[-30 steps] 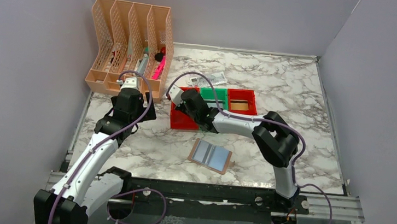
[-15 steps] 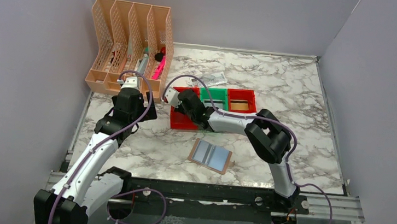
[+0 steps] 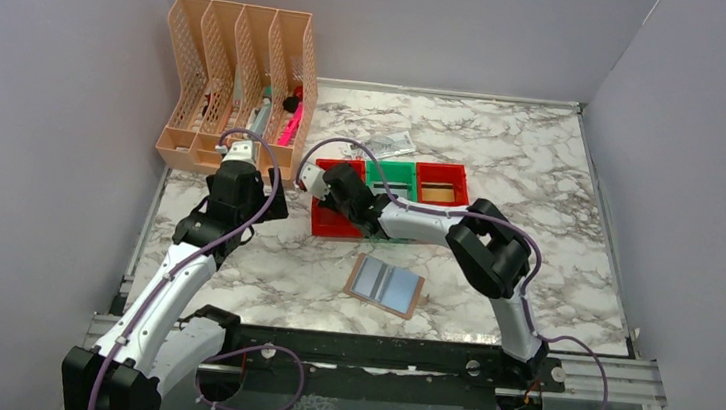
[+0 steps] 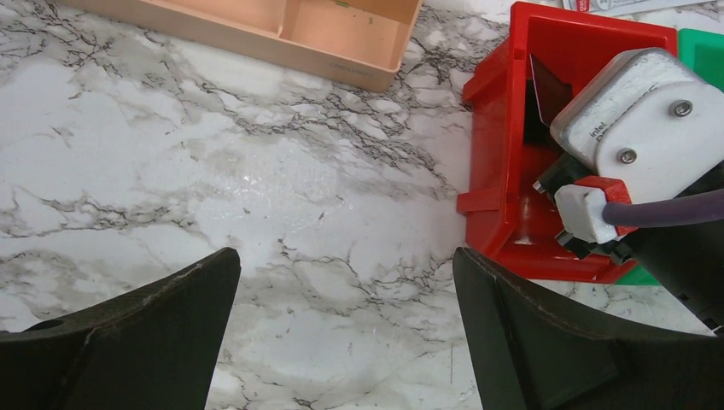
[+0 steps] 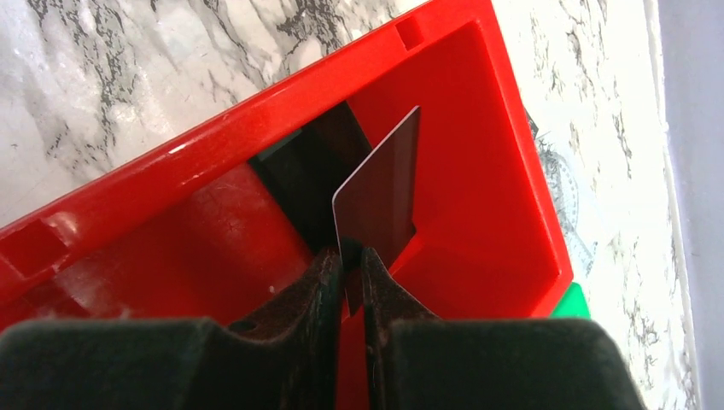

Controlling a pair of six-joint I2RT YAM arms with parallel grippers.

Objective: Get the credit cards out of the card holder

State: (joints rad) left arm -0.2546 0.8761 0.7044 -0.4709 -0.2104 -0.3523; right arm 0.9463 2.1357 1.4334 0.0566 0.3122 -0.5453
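The card holder lies open on the marble table, tan-brown with two pale blue-grey inner panels, apart from both grippers. My right gripper is just opening on a dark credit card, letting it go on edge inside the left red bin. In the top view the right gripper is over that bin. The card also shows in the left wrist view. My left gripper is open and empty over bare marble, left of the red bin; in the top view the left gripper is beside the bin.
A green bin and a second red bin stand in a row right of the first. A peach file organizer stands at the back left. A printed clear plastic bag lies behind the bins.
My right arm has shifted slightly left, its elbow drawing in, with the card being let go in the left red bin. The left arm and the card holder have not moved.
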